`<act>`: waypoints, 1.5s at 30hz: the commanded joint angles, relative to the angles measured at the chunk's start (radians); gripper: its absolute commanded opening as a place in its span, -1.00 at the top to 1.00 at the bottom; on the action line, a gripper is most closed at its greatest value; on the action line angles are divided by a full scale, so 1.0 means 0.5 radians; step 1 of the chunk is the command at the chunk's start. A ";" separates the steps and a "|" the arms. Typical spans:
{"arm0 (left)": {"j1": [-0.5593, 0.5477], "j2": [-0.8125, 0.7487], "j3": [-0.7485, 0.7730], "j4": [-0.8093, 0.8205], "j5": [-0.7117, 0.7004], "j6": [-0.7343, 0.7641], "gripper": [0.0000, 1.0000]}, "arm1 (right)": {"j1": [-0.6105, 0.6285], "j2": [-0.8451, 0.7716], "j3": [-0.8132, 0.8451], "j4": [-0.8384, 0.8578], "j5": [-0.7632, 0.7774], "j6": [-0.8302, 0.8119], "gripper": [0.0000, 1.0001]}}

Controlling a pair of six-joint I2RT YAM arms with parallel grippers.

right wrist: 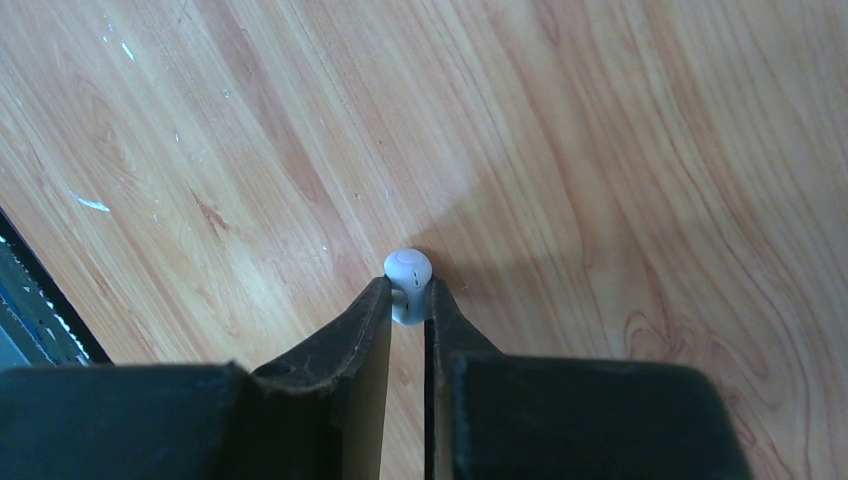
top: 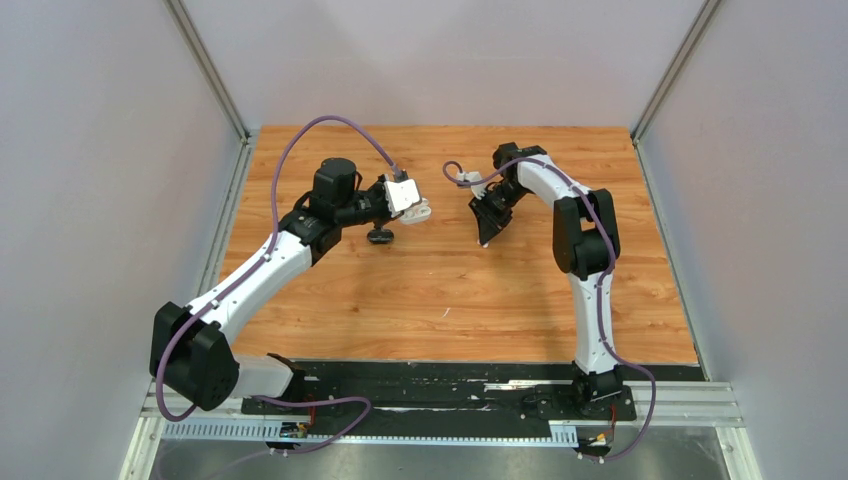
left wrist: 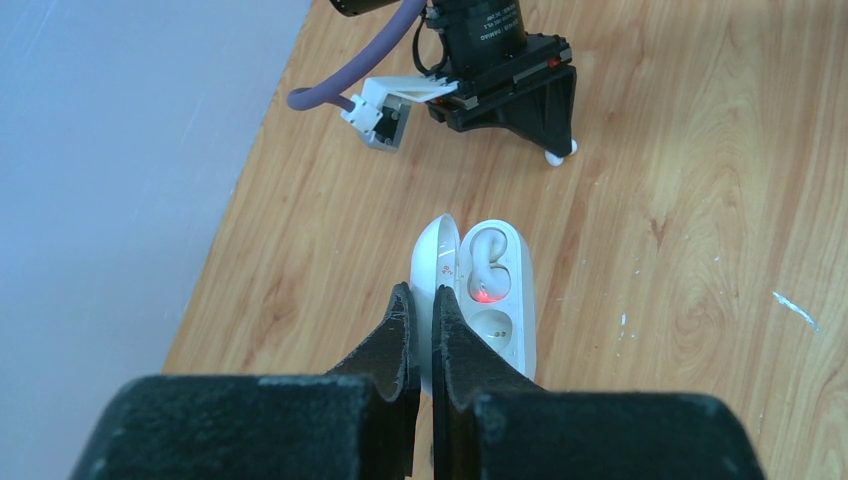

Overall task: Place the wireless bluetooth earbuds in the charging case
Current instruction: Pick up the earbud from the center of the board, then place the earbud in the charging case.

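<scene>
The 2 arm bases are sitting at the near edge of the wooden tabletop [top: 440, 300], and both arms are reaching over its far half. Under the left arm's wrist a small black object [top: 380, 236] is lying on the wood, too small to tell whether it is a bud or a case. Level with it on the right, the right pincer [right wrist: 408, 290] is pointing down and grasping a loose white earbud [right wrist: 408, 268] between its tips, the bud's rounded head poking out beyond them right at the wood. A little farther back and apart from it, the left pincer [left wrist: 420, 292] is clenching the raised lid [left wrist: 436, 250] of the open white charging case [left wrist: 522, 300]. Inside, 1 seated earbud [left wrist: 487, 255] is filling the far socket beside a glowing red light, while the near socket [left wrist: 492, 325] is showing its contacts
</scene>
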 commanded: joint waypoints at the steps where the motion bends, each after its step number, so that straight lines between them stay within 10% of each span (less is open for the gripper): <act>1: 0.006 -0.006 0.013 0.069 0.035 -0.027 1.00 | 0.008 -0.115 0.005 0.056 0.040 0.004 0.91; 21: 0.017 0.113 0.097 0.110 0.038 0.082 1.00 | 0.007 -1.094 -0.185 0.078 -0.625 -0.589 1.00; 34: -0.010 0.269 0.243 0.376 0.207 0.067 1.00 | 0.240 -1.027 0.169 0.150 -0.939 -0.645 1.00; 45: -0.019 0.212 0.232 0.471 0.190 -0.122 1.00 | 0.386 -1.166 -0.149 0.675 -0.889 -0.603 1.00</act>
